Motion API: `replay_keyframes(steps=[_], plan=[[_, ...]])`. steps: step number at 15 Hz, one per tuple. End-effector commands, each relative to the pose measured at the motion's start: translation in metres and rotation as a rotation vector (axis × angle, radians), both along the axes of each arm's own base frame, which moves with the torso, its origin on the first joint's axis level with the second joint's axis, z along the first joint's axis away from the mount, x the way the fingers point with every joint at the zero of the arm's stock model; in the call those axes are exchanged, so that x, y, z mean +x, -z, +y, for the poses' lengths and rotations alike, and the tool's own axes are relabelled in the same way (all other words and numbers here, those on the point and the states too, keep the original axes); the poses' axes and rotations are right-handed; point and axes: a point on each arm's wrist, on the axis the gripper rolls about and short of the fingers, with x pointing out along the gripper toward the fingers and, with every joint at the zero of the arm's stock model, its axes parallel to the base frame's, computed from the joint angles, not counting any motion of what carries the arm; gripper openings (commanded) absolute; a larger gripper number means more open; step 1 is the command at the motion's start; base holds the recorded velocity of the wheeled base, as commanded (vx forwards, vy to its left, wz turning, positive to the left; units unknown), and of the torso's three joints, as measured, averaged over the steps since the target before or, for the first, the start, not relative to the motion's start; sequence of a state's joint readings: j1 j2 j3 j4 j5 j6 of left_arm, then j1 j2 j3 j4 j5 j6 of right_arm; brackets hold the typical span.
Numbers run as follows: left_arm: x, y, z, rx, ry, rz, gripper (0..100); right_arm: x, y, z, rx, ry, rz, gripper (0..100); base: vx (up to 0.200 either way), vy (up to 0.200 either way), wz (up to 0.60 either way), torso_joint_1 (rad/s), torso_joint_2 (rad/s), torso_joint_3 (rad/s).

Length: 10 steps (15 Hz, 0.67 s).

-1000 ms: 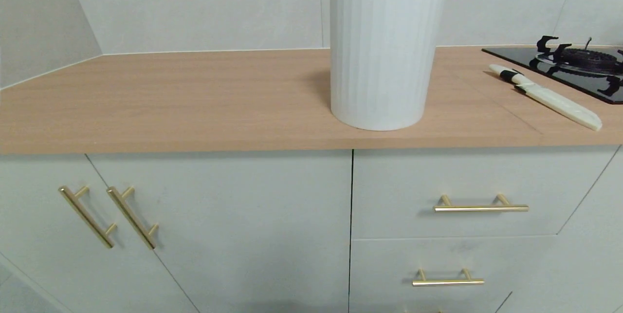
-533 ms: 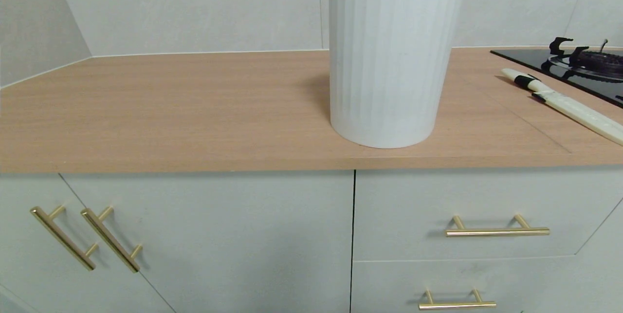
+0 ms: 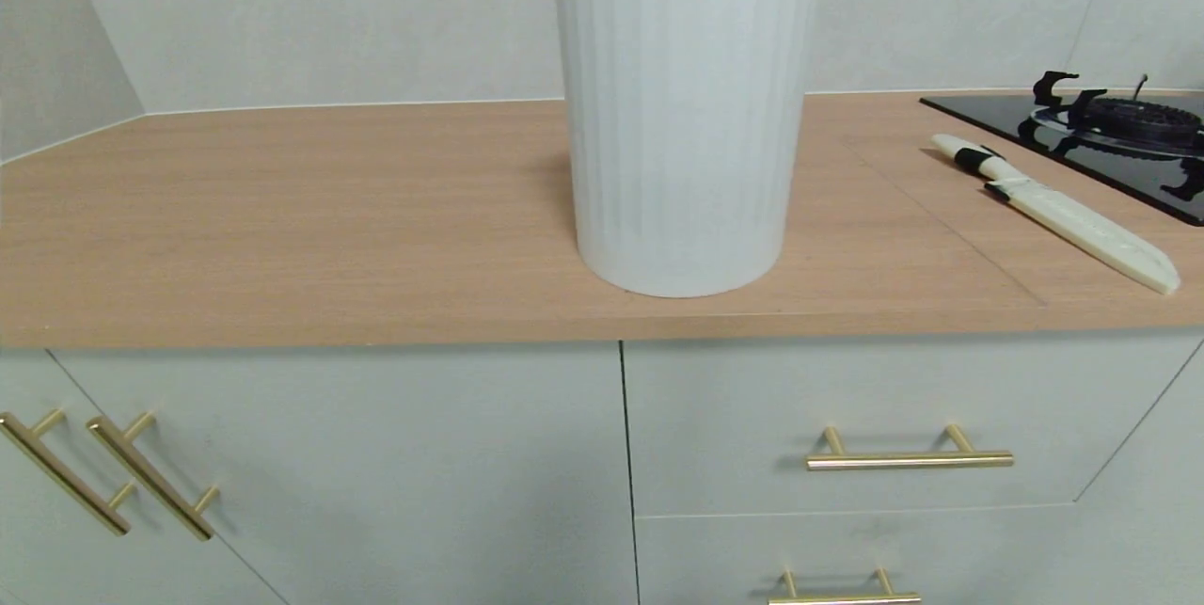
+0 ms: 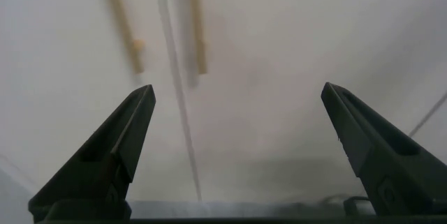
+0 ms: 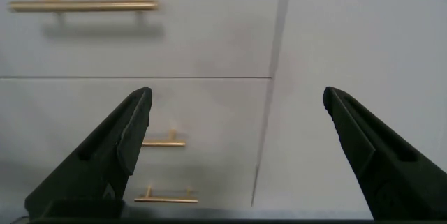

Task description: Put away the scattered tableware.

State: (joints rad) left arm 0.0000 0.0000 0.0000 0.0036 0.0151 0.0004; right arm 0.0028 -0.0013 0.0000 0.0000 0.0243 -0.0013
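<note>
Both wrists: left fingers (image 4: 105, 158), right fingers (image 5: 105, 158) spread | head view: knife (image 3: 1058, 208), container (image 3: 682, 116)

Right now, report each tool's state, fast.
Left tool: open, holding nothing.
Right tool: open, holding nothing.

Legible text, overall: none.
Container (image 3: 679, 116): plain white ribs, no label readable.
Knife (image 3: 1063, 217): no lettering readable.
Drawer fronts (image 3: 894, 389): no numbers or signs readable.
Stove (image 3: 1110, 130): no markings readable.
</note>
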Motion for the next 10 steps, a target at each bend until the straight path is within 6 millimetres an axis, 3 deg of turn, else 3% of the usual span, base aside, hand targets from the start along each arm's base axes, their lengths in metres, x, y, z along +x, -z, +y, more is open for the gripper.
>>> replay_keyframes(steps=[1,3,10], plan=[[0.0001,-0.0001,0.0,0.0,0.0,0.001,100,0.0001,0.0,0.0,0.0,-0.001,0.001,100,0.0,-0.2,0.0,0.007,0.0,0.007],[0.0001,-0.0001,0.0,0.0,0.0,0.001,100,0.0001,0.0,0.0,0.0,-0.001,0.001,100,0.0,-0.2,0.0,0.0,0.0,-0.002],[0.0001,0.0001,0.0,-0.002,0.0,0.002,100,0.0001,0.0,0.0,0.0,-0.001,0.001,100,0.0,0.0,0.0,0.0,0.0,0.0]])
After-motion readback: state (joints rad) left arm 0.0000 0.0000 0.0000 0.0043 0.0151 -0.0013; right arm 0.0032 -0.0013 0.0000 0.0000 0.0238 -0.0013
